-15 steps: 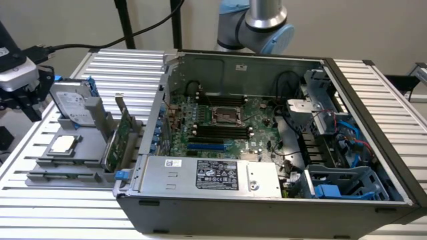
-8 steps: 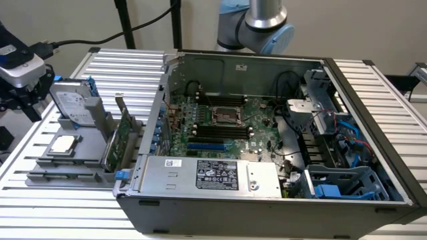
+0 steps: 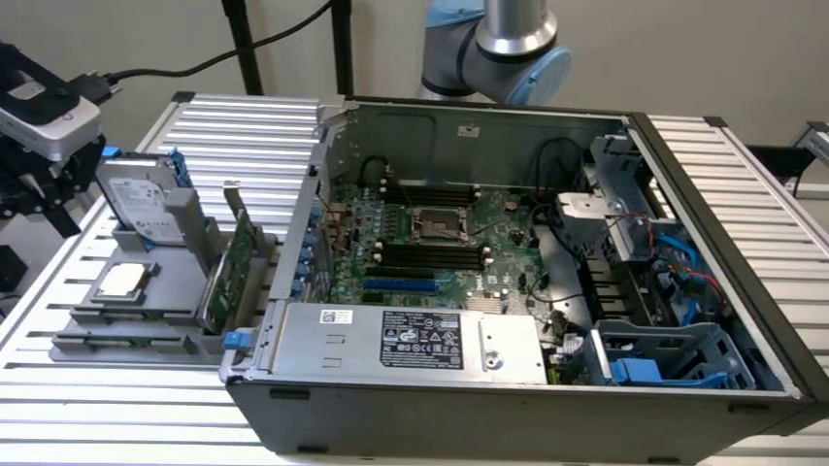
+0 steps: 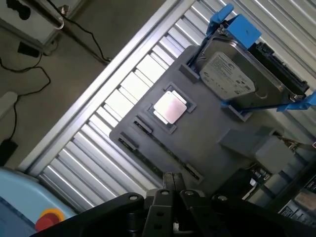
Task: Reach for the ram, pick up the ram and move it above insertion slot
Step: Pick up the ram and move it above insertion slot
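Evidently reaching: hovering with gripper (image 4: 173, 183) pinched together over ram (image 4: 163, 154); calls for parting, then descending squarely.

Hard drive (image 3: 136, 199) and processor (image 3: 120, 281) sit on fixture (image 3: 143, 342).

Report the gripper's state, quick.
Black gripper: shut, fingertips pressed together, nothing held between them.
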Robot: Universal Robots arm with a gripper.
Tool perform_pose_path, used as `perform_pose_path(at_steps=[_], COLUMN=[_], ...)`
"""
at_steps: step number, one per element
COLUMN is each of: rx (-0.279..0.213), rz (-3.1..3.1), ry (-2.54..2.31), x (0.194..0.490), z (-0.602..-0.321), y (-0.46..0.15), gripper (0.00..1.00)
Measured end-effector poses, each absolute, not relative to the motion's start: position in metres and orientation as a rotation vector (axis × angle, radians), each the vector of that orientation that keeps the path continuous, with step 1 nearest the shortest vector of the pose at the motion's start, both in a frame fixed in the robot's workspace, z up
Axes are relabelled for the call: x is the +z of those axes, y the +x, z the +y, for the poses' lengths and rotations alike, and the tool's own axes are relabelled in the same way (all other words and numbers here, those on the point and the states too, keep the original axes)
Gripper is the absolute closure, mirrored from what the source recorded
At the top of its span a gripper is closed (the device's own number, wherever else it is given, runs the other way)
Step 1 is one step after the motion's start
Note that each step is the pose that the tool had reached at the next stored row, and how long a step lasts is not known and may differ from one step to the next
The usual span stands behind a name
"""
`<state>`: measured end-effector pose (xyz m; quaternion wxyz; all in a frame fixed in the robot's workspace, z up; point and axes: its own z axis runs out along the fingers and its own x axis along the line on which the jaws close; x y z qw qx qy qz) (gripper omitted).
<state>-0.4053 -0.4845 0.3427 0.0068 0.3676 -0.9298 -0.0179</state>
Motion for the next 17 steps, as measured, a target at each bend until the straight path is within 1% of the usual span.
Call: perform_pose_path(at_steps=[17], rx=[-0.052], rz=[-2.692], ry=[1.582], x=[0.3422], z=[-0.4845], y=[-0.4053], gripper=[0.89])
